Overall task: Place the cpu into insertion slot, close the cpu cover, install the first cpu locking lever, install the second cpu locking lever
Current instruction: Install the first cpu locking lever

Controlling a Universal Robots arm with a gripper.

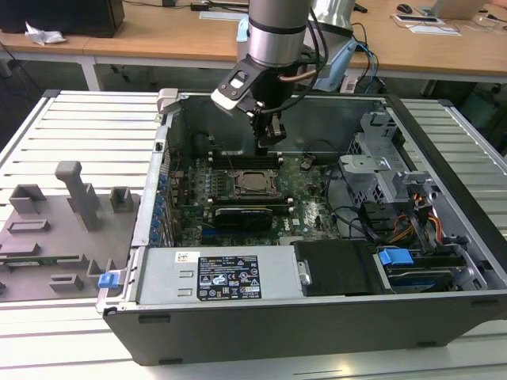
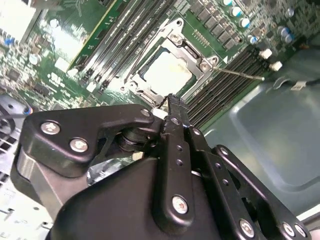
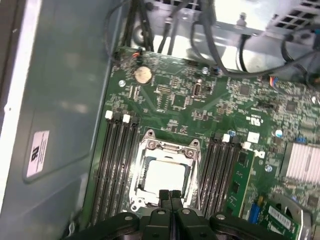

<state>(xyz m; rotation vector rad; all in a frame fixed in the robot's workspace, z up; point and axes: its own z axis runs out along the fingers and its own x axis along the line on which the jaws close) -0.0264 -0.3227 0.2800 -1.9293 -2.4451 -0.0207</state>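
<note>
1. One dull silver, square cpu (image 3: 162, 176) lies flat in the insertion slot (image 3: 136, 201), framed by the cpu cover (image 3: 170, 147).
2. The gripper (image 1: 268, 142) hovers just above, fingers (image 3: 163, 196) pressed together, empty.

Arm (image 1: 277, 20) hangs near vertical from above. Wrist (image 1: 269, 63) carries a camera block on the exterior view's left. Gripper (image 1: 268, 144) points straight down. Fingers (image 3: 163, 196) pressed together, tips touching in both wrist views.
</note>
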